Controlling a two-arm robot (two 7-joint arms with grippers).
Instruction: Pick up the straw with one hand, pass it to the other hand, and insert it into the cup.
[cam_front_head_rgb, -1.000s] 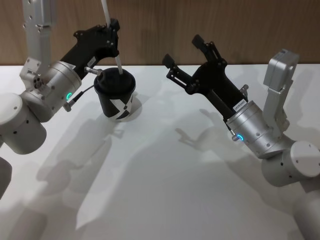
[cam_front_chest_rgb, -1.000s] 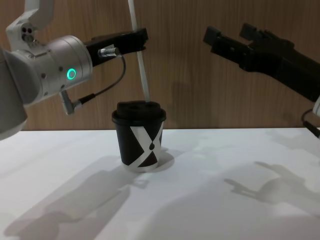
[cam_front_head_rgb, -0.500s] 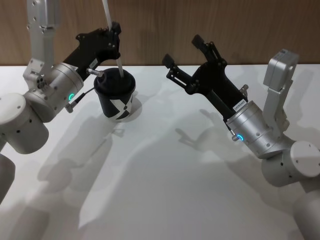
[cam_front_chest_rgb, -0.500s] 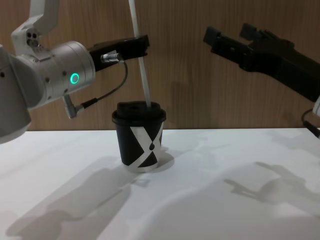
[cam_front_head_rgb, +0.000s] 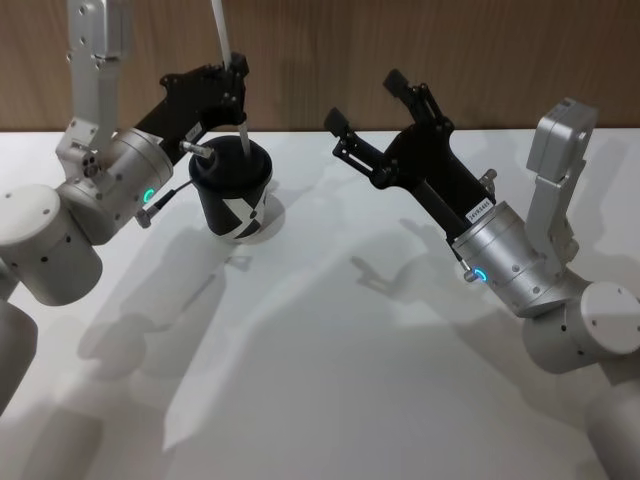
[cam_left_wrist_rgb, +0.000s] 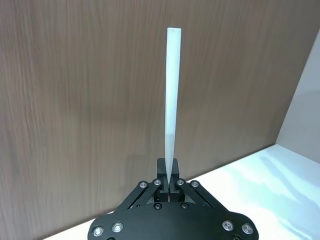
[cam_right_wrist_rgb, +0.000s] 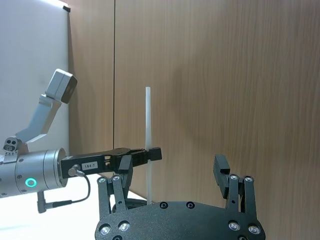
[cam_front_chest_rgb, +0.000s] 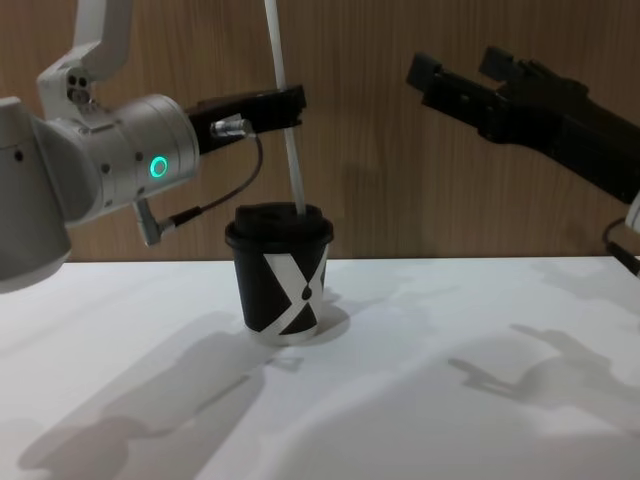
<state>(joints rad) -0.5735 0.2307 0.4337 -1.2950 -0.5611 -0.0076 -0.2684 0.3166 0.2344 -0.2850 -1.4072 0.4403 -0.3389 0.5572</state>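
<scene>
While the left gripper (cam_front_chest_rgb: 290, 108) pinches the straw (cam_front_chest_rgb: 285, 110) mid-length, jaws tight on it, straw's long axis runs near-vertical w/ its lower tip at the lid of the cup (cam_front_chest_rgb: 279, 270) on the tabletop (cam_front_chest_rgb: 450, 400). Next move looks like opening the left gripper to let go of the straw. Right gripper (cam_front_chest_rgb: 465, 80) hangs well apart to the right, jaws spread, holding nothing.

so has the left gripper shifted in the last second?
Yes. In the chest view the left gripper, shut on the straw, has edged toward the robot's right relative to the cup, which stayed put.
</scene>
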